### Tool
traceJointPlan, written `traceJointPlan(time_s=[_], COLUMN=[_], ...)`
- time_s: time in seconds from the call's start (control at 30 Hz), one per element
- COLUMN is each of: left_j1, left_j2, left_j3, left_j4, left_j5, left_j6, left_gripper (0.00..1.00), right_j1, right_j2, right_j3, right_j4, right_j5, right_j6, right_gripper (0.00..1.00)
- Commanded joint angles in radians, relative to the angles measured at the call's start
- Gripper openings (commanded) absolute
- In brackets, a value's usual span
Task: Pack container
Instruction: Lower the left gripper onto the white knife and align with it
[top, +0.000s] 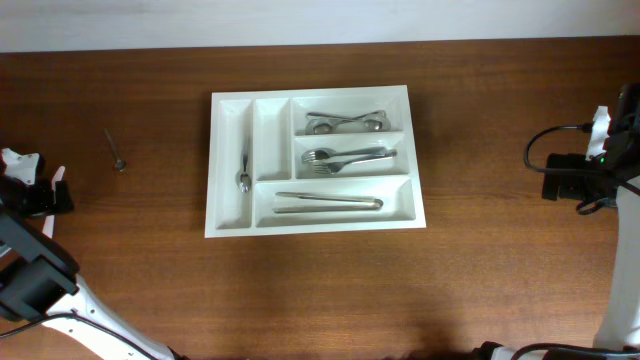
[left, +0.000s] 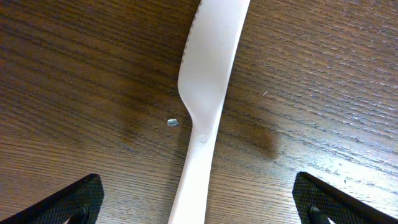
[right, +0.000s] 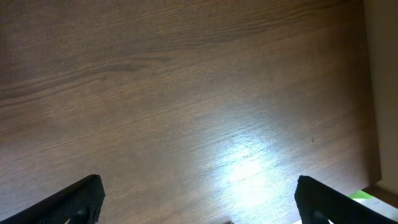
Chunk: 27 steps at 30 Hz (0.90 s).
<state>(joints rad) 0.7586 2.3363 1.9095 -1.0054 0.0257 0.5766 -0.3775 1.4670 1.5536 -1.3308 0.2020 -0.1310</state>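
Note:
The container (top: 228, 215), a big white tray with five compartments, lies mid-table. It holds spoons (top: 345, 122) at top right, forks (top: 350, 158) below them, long metal pieces (top: 328, 201) in the bottom slot and one small spoon (top: 243, 172) in the left upright slot. My left gripper (left: 199, 198) is at the far left, open, low over a white plastic knife (left: 208, 68) that lies flat on the wood between the fingers (left: 78, 196) without touching them. My right gripper (right: 199, 198) is open over bare wood at the far right.
A small metal utensil (top: 116, 150) lies on the table left of the tray. A tiny shiny speck (left: 173, 122) sits beside the knife. The right arm (top: 590, 170) with its cables stands near the table's right edge (right: 373, 93).

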Motion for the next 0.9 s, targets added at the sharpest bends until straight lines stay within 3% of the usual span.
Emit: traceJointPlan(time_s=[0.0,0.87], left_j1=[-0.006,-0.006], left_j2=[0.012,0.022], left_j3=[0.002,0.002], left_j4=[0.000,-0.006], left_j5=[-0.003,-0.038], left_j6=[0.015,0.015], left_gripper=[0.99,0.99], right_j1=[-0.003,-0.003], right_j2=[-0.019,-0.019], right_j3=[0.000,0.000], right_j4=[0.000,0.000], right_j5=[0.016,0.016], right_j6=[0.009,0.009], right_gripper=[0.99,0.99])
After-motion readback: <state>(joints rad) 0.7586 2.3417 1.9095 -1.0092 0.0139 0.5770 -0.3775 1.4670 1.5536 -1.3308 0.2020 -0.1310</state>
